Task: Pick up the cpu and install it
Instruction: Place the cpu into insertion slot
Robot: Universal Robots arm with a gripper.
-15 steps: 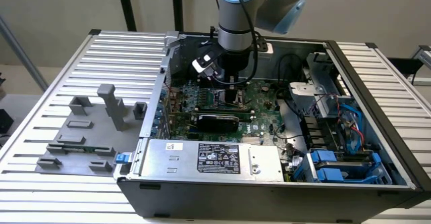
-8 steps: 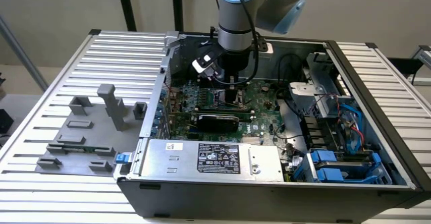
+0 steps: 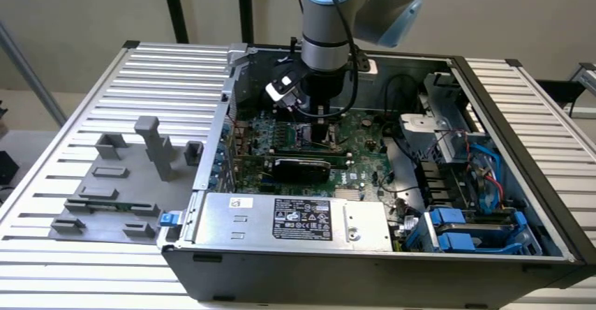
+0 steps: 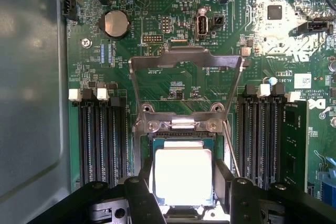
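cpu (image 4: 182, 166) side edges hidden behind gripper (image 4: 182, 182); gripper body cropped.

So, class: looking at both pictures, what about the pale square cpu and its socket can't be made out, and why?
- Exterior view: the pale silver square cpu and its metal-framed socket are hidden behind the grey robot arm.
- Wrist view: both side edges of the cpu are covered by the black gripper.
- Wrist view: the camera looks straight down, so whether the cpu is seated or just above the socket cannot be told.
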